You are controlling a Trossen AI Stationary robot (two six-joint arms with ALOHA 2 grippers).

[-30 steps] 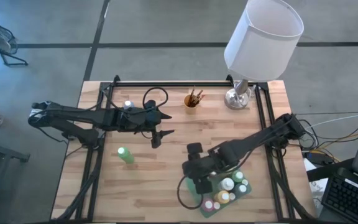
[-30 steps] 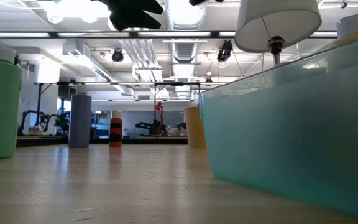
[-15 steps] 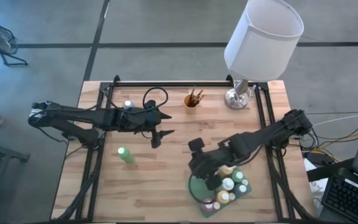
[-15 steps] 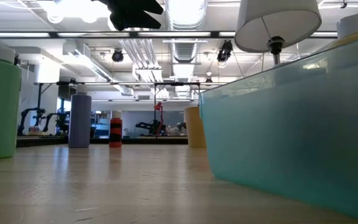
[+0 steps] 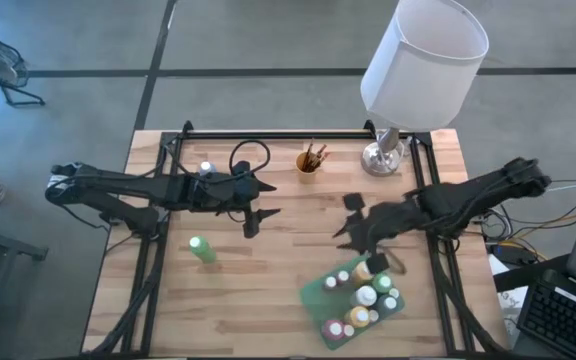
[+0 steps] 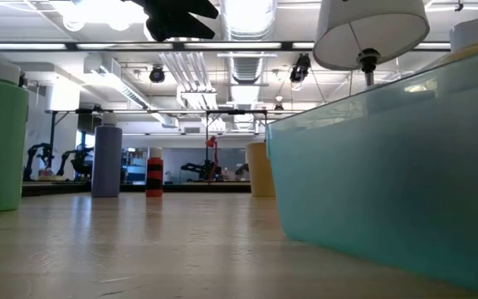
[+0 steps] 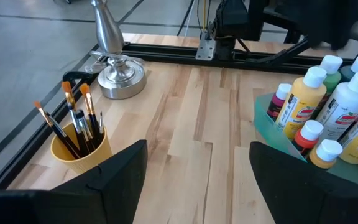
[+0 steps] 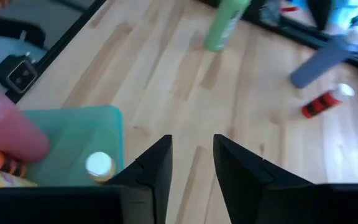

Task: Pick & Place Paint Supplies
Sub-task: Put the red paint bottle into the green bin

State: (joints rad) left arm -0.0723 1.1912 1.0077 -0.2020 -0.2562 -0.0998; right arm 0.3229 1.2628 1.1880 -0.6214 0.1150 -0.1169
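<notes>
The green tray (image 5: pixel 313 295) sits on the wooden table (image 5: pixel 268 310) and serves as the landmark here. It holds a cluster of paint bottles (image 5: pixel 366 300), mostly white-capped, in yellow, white, green, red and pink; the left wrist view shows them standing upright and packed close together (image 7: pixel 328 118).

The right gripper (image 5: pixel 349 228) hovers above the table just beyond the tray's far edge, toward the lamp (image 5: pixel 408 80). Its fingers (image 8: pixel 151 168) stand a narrow gap apart and hold nothing (bare wood shows between them in the right wrist view).

The left gripper (image 5: pixel 258 217) hangs over the table well away from the tray, on its left. Its fingers (image 7: pixel 120 171) are spread wide with nothing between them.

A tall green bottle (image 5: pixel 203 250) stands alone on the table to the left of the tray, near the left gripper. Farther from the tray, past the left arm, are a grey-blue bottle (image 8: pixel 319 62) and a small red bottle (image 8: pixel 325 102); the red one looks to stand upright in the low view (image 6: pixel 153 176).

A yellow cup (image 5: pixel 309 164) of thin brushes (image 7: pixel 73 118) stands toward the far edge of the table from the tray, just beside the lamp's silver base (image 7: pixel 120 78).
</notes>
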